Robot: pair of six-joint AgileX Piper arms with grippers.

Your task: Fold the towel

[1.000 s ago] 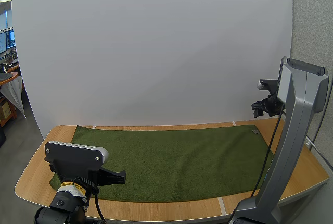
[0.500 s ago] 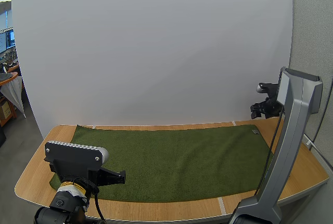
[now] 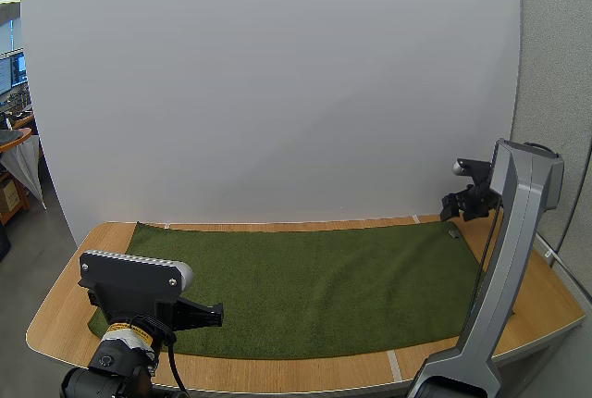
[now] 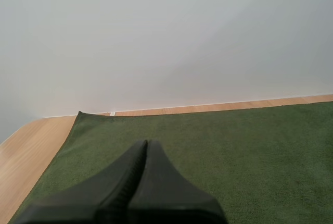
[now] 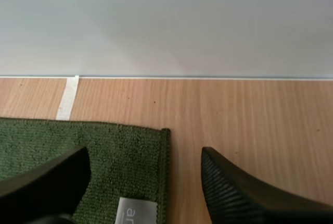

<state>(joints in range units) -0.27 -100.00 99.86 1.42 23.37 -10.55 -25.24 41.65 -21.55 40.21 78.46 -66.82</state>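
Note:
A dark green towel (image 3: 314,287) lies flat and spread out over the wooden table (image 3: 65,315). My left gripper (image 3: 211,314) hovers low over the towel's near left part; in the left wrist view its fingers (image 4: 145,144) lie together as one dark wedge above the towel (image 4: 234,146). My right gripper (image 3: 460,205) hangs just above the towel's far right corner. In the right wrist view it is open (image 5: 145,152), one finger over the towel (image 5: 104,146), the other over bare wood, the corner between them. A white label (image 5: 136,211) is sewn near that corner.
A tall white board (image 3: 277,93) stands along the table's back edge. A strip of white tape (image 5: 66,98) marks the wood behind the towel's corner. Bare wood runs to the right of the towel and around its left end.
My right arm has come down and to the left, bringing its gripper close over the towel's far right corner. The left arm and the towel have stayed put.

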